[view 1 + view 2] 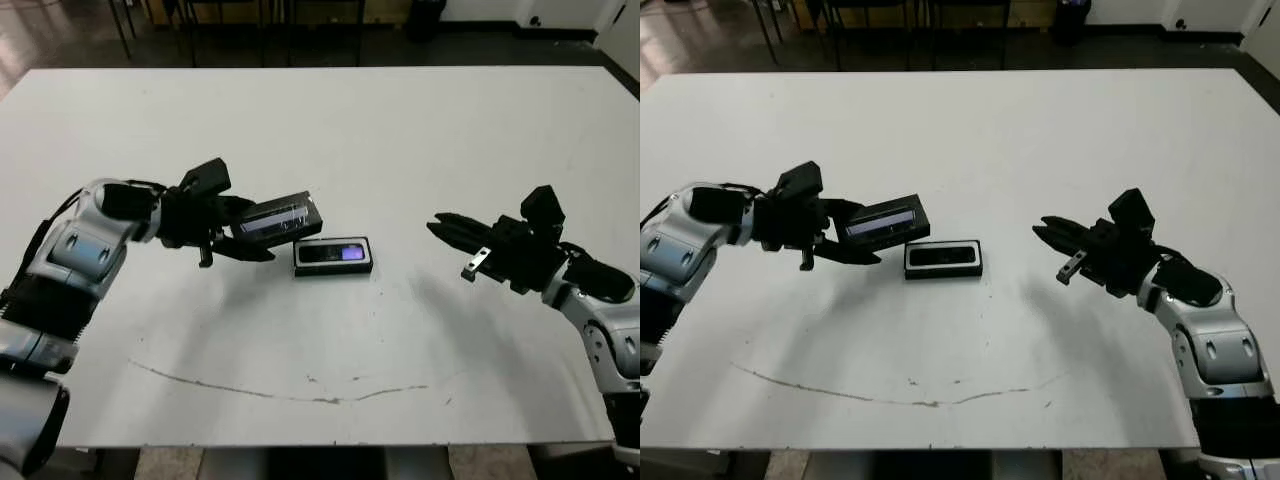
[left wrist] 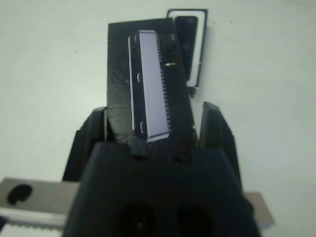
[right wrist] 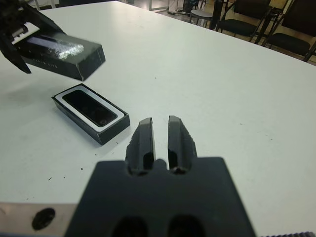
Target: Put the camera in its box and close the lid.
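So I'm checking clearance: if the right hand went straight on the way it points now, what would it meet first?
Probably the box with the camera lying in it, on the table ahead of the right hand. The lid, held up by the left hand, hangs beyond it. Depth is uncertain.

A white surface point(image 1: 400, 120) (marked by a thin dark scuff line point(image 1: 270, 392) near its front edge) stands before dark chairs point(image 3: 247, 19) on brown flooring point(image 1: 60, 35).
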